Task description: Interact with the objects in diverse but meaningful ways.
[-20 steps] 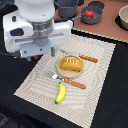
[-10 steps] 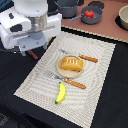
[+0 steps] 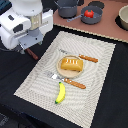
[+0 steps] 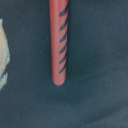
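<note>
Mat (image 3: pixel 95 80) lay open at the exterior view's right; bread (image 3: pixel 71 64), fork (image 3: pixel 66 80), knife (image 3: pixel 82 57), banana (image 3: pixel 60 92) crowded its middle.

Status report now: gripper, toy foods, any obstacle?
Gripper in view, open. Red striped rod below wrist. Bread loaf on plate; banana on mat. No obstacle visible.

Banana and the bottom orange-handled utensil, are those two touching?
Apart. The exterior view shows a strip of placemat between the banana and the orange-handled utensil lying above it.
</note>
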Controlling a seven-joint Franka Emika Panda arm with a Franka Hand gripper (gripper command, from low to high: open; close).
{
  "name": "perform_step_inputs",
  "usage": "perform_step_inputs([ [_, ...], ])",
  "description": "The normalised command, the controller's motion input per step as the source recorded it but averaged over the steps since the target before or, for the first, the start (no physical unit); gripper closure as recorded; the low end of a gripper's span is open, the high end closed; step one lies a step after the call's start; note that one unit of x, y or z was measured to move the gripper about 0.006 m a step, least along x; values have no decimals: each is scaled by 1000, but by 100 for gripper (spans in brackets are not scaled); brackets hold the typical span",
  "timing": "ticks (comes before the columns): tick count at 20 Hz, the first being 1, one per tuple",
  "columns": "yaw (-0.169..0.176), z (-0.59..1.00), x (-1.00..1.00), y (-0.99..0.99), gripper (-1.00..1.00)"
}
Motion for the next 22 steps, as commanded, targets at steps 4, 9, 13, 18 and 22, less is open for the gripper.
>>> perform_step_inputs([
  [4,60,-374,-639,34,-100],
  [9,9,-223,-165,0,-100],
  [13,0,-100,76,-1,-100],
  [18,-1,-196,24,0,-100],
  [22,0,-264,-40,0,-100],
])
